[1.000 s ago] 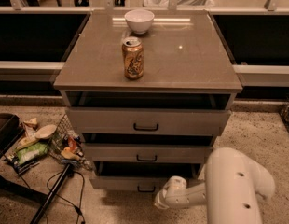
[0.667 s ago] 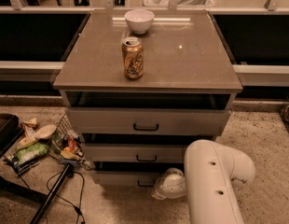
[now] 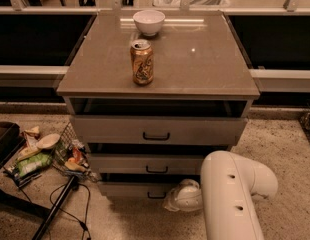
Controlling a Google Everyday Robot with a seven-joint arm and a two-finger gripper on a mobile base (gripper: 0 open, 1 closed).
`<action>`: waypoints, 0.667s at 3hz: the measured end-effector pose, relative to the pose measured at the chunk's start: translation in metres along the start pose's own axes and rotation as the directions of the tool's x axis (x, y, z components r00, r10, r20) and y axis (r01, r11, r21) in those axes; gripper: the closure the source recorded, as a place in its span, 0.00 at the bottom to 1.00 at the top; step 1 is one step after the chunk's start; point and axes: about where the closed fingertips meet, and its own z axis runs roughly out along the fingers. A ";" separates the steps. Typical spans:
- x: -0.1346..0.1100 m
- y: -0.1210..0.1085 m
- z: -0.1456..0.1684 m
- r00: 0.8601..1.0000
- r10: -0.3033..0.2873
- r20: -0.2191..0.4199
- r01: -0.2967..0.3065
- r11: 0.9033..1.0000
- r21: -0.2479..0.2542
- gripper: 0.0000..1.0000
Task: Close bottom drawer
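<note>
The bottom drawer (image 3: 132,189) is the lowest of three grey-beige drawers, with a small black bar handle (image 3: 156,196) at its centre. It stands pulled out a little beyond the middle drawer (image 3: 145,164). My white arm (image 3: 230,194) comes in from the lower right. Its gripper (image 3: 181,198) sits against the bottom drawer's front, just right of the handle. The top drawer (image 3: 157,130) also stands partly open.
A drink can (image 3: 142,62) and a white bowl (image 3: 149,22) stand on the cabinet top (image 3: 195,59). A wire basket of snacks and litter (image 3: 65,156) lies on the floor at the left, with a black cable (image 3: 60,209) near it.
My arm has swung left and forward, and the gripper has moved in against the bottom drawer's front. The drawer looks pushed in somewhat.
</note>
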 end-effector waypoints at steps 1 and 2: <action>0.000 0.002 0.001 1.000 0.001 0.000 -0.001 1.000 -0.003 0.82; 0.000 0.004 0.002 1.000 0.001 0.000 -0.001 1.000 -0.006 0.58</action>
